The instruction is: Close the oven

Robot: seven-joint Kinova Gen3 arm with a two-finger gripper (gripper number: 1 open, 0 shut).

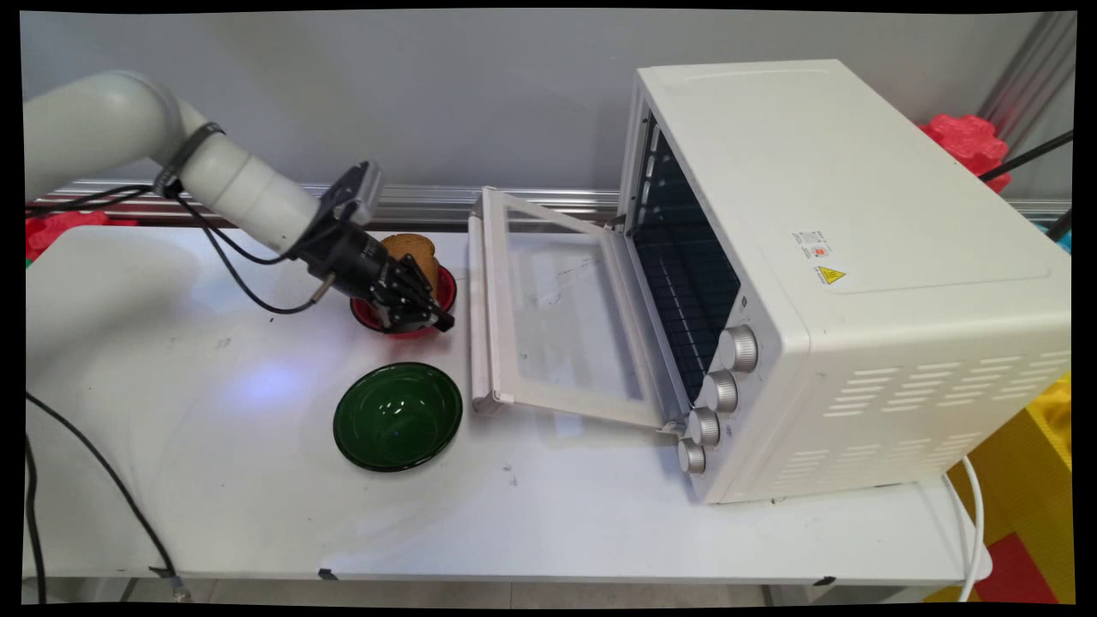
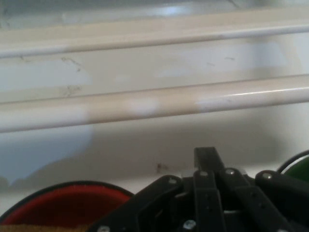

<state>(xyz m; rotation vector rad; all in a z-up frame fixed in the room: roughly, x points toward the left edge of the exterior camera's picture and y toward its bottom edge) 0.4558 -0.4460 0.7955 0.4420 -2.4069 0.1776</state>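
My black gripper hangs low over the near rim of a red bowl at the table's back middle, and its fingers are shut with nothing between them. A brown slice of toast stands in that bowl, just behind the gripper. In the hand view the shut fingertips point at the white handle bar of the oven door. The red bowl shows at the bottom left, with a sliver of the green bowl at the right edge.
A dark green empty bowl sits on the table in front of the red one. A white toaster oven fills the right side, its glass door folded down toward the bowls, with its handle close to the gripper.
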